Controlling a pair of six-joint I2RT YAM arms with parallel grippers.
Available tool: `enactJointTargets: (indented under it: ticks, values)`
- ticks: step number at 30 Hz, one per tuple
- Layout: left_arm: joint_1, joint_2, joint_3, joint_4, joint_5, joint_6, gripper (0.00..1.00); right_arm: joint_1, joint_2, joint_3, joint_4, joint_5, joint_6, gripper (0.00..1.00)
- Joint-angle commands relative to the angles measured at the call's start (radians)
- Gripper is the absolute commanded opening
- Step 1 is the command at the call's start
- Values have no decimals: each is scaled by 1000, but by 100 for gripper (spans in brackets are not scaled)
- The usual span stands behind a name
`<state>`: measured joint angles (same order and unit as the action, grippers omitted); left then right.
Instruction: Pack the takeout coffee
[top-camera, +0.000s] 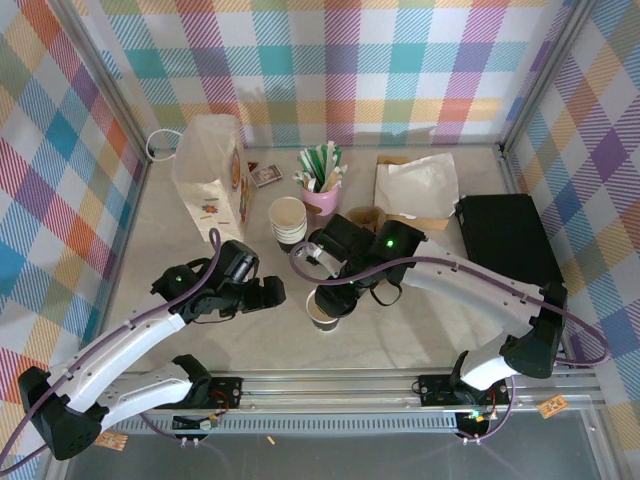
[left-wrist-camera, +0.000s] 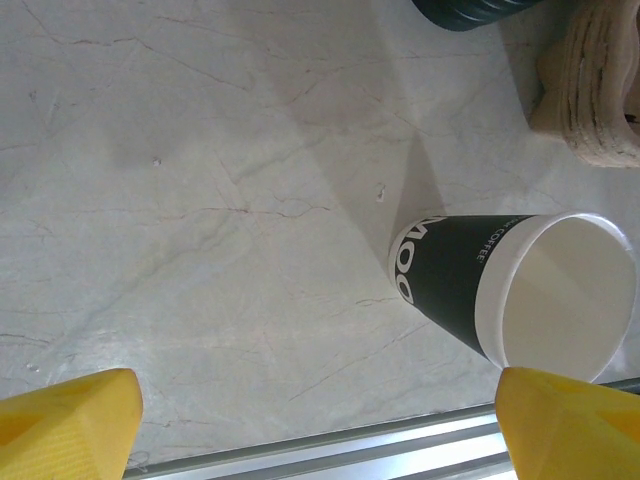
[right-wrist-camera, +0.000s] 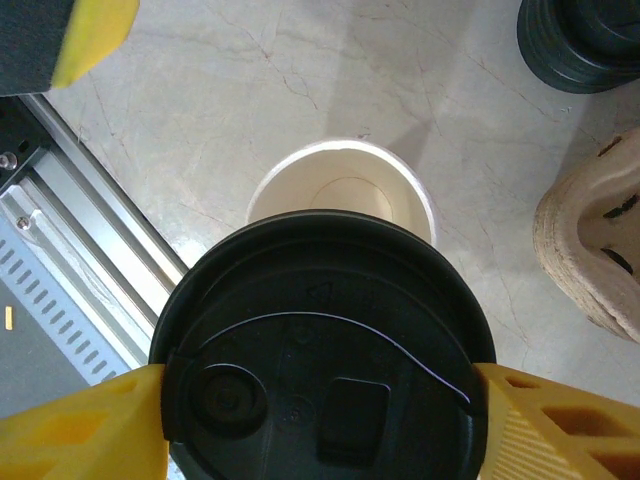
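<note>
well above cup (right-wrist-camera: 340, 185) rim, right hand (right-wrist-camera: 320, 425) pinches lid (right-wrist-camera: 320, 340); left hand (left-wrist-camera: 320, 420) spread beside.

Cup (left-wrist-camera: 470, 285) upright, unlidded; lid (right-wrist-camera: 320, 350) abv.

You're seeing a round black plastic lid (right-wrist-camera: 325, 350); a tapered paper cup (left-wrist-camera: 455, 285), dark band with white lettering, white rim and inside; a pale, grey-veined tabletop (left-wrist-camera: 200, 200); far off, plaid walls (top-camera: 350, 60) in teal, orange and purple.
</note>
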<state>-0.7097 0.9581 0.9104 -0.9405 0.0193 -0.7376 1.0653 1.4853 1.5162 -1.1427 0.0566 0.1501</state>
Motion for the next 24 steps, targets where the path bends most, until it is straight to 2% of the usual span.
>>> enactJointTargets:
  ticks: [1,24]
  values:
    - [11,-21,-13,-3,18,-19,91,10,-14,1,-18,9,2,69]
    - [11,-62,-50,-18,-1,-66,91,37,80,21,10,17,-77,70]
